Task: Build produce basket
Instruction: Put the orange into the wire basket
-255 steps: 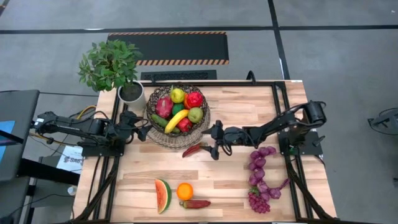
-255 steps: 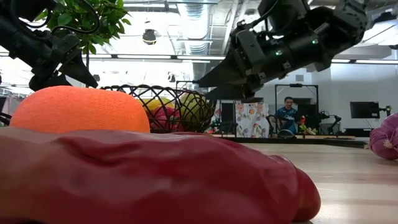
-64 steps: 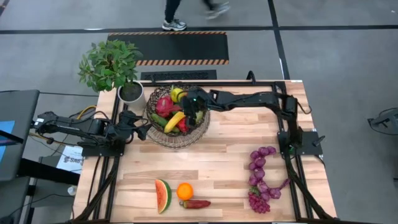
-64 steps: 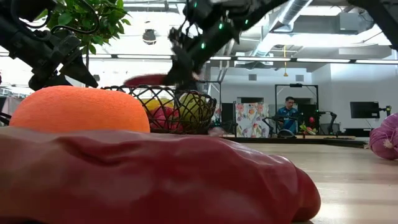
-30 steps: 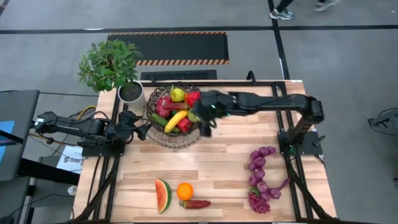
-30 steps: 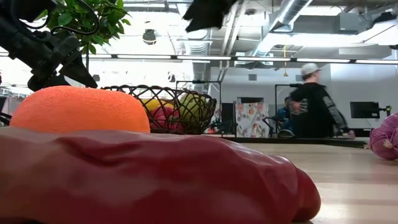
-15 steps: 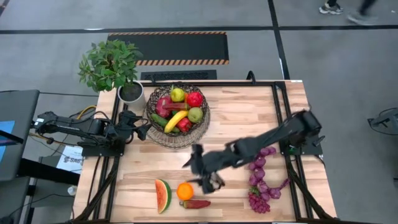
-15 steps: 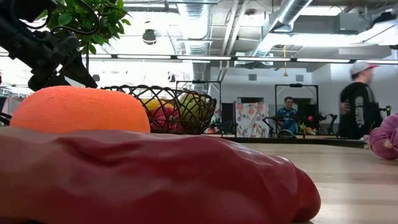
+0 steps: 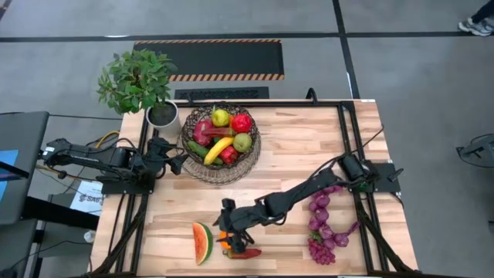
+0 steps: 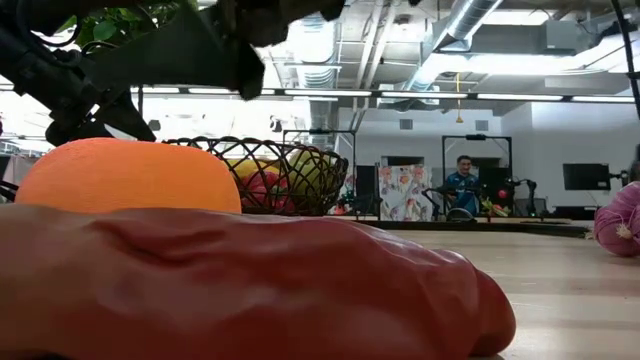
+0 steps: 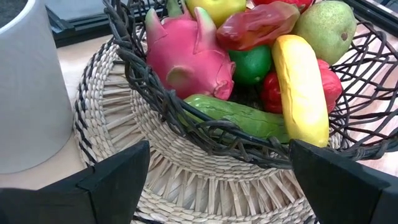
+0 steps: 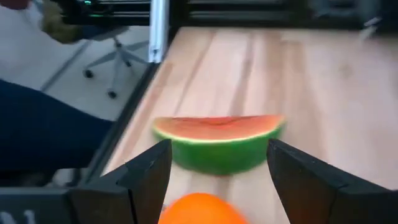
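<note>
The dark wire basket [image 9: 248, 157] stands on a woven mat at the far left and holds a dragon fruit [image 11: 186, 56], banana [image 11: 301, 87], cucumber [image 11: 239, 115], pear [image 11: 326, 25], a red pepper [image 11: 258, 25] and other fruit. A watermelon slice [image 9: 202, 242], an orange [image 12: 202, 213] and a red pepper [image 9: 244, 252] lie near the front edge. Purple grapes [image 9: 324, 224] lie at the right. My right gripper [image 9: 228, 235] is open just above the orange, its fingers [image 12: 140, 177] on either side of it, facing the watermelon [image 12: 217, 144]. My left gripper [image 9: 173, 159] is open beside the basket's left rim.
A potted plant in a white pot [image 9: 162, 116] stands at the far left corner, close to the basket. The orange [image 10: 125, 175] and the red pepper [image 10: 250, 290] fill the low view's foreground. Bare wood lies between the basket and the front fruit.
My right gripper has swung from the basket's right rim toward the table's near edge and leftward, and has come over the orange. In the low view its fingers have come in at the top. A red pepper has moved from the table into the basket; the other produce has stayed still.
</note>
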